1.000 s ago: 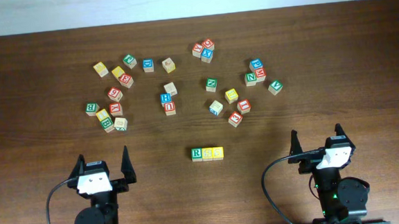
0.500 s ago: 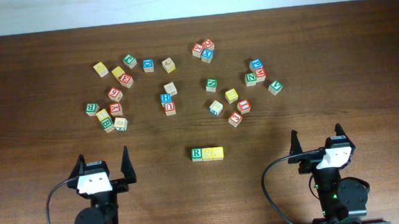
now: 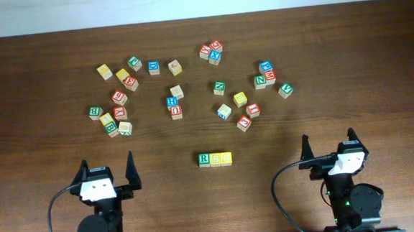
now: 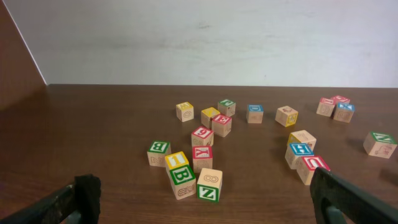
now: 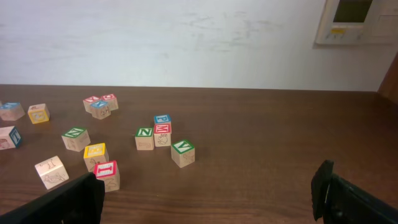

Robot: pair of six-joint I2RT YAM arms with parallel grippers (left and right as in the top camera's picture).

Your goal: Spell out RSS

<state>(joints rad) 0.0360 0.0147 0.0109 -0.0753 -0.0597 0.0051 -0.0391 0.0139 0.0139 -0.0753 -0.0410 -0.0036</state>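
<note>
Nothing has moved since a moment ago: both of my pincers sit just where they were. My left pincer (image 3: pixel 106 162) is open as wide as it goes and holds nothing. My right pincer (image 3: pixel 328 136) is wide open too, with nothing in it. Both wait at the near edge of the dark brown wooden bench (image 3: pixel 376 62), well apart from each other.

From above I can see the word. The small wooden cube with a green R (image 3: pixel 204 159) comes first. The two small wooden cubes with yellow tops (image 3: pixel 221 158) touch it on its right, all in one straight row between my pincers. I cannot read the yellow letters. Neither wrist camera shows this row.

Lots of other little wooden letter cubes (image 3: pixel 171 101) lie scattered farther back. My left wrist camera sees the left bunch up close. My right wrist camera sees the right bunch, and a white box (image 5: pixel 354 22) on the pale wall (image 5: pixel 186 43), which the view from above does not show.
</note>
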